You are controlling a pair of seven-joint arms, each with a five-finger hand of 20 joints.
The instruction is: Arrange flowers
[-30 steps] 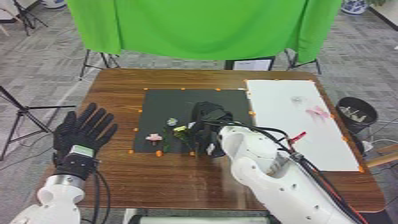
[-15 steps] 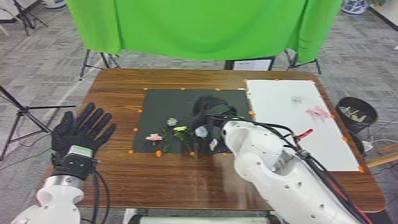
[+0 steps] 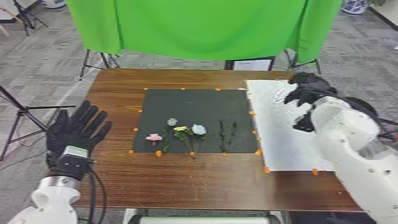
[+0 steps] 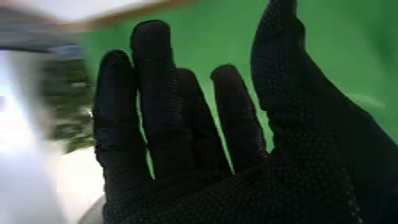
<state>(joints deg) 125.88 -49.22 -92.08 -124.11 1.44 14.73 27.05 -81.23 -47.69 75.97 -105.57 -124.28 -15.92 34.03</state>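
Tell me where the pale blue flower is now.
In the head view, the pale blue flower lies on the black sheet, just right of the yellow flower and left of the green stems.

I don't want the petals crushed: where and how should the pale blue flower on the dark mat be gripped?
Probably by the thin stem, just below the pale blue bloom, the right robot hand pinching from above and right: the flower lies flat, the yellow flower crowds its left, and its right has a gap.

Green cloth [image 3: 200, 30] is hanging beyond the wooden table [image 3: 178, 185], a black tripod [image 3: 29, 107] is standing left on grey carpet [image 3: 53, 67], and a blue-and-white pot [image 3: 354, 6] is sitting far right.
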